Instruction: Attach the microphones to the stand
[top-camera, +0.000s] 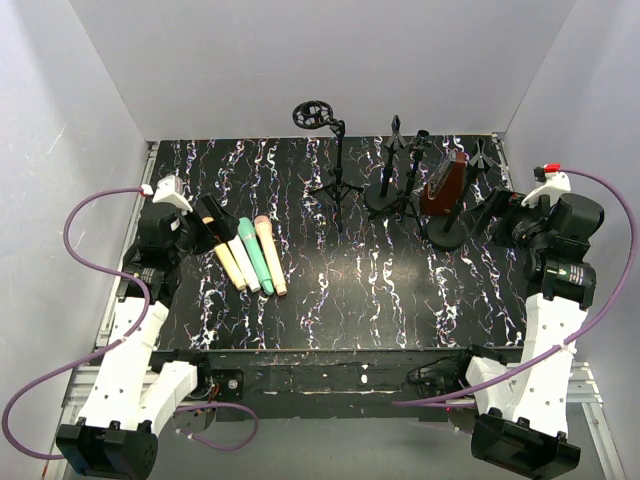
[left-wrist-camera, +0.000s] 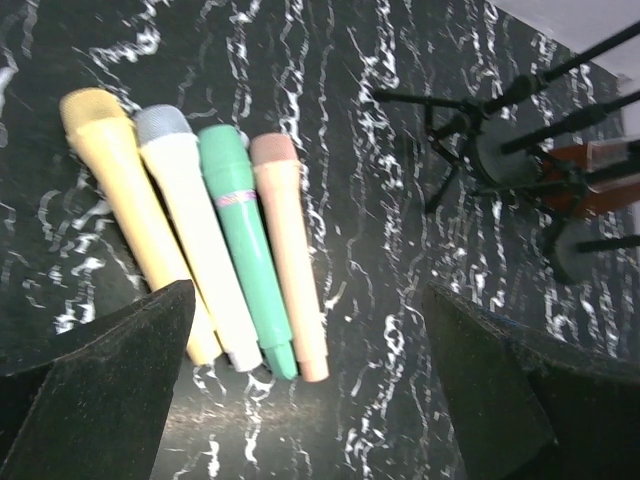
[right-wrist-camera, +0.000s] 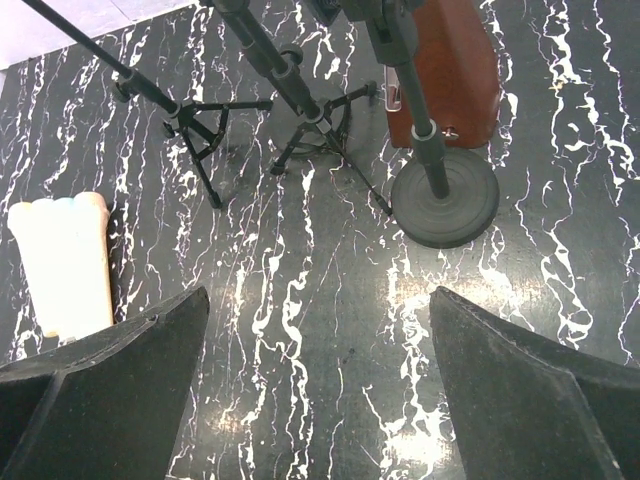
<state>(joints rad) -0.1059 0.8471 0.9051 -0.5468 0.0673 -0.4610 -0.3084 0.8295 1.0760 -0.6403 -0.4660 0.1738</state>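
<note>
From above, 4 microphones (top-camera: 255, 255) lie side by side, touching, on the left of the black marbled surface (top-camera: 350, 290). They run yellow, white, mint green, peach-pink, with heads toward the far wall and long axes slanting near-right. The left hand (top-camera: 210, 226) hovers just beside the head of the yellow microphone (top-camera: 228, 265), far nearer than the right hand (top-camera: 495, 213), which sits well apart at the right edge. The microphone stands (top-camera: 395, 180) cluster at the far middle-right with a brown metronome (top-camera: 446, 180) among them, so each microphone must travel right and away. In the left wrist view the fingers (left-wrist-camera: 100, 385) are spread wide and empty, and the row's tail ends lie between them, the yellow tail partly hidden behind 1 finger. In the right wrist view that hand is also released and holds nothing. A round-base stand (right-wrist-camera: 445, 200) is ahead, and the tripod legs (right-wrist-camera: 200, 135) crowding beside it probably stand in the way.
</note>
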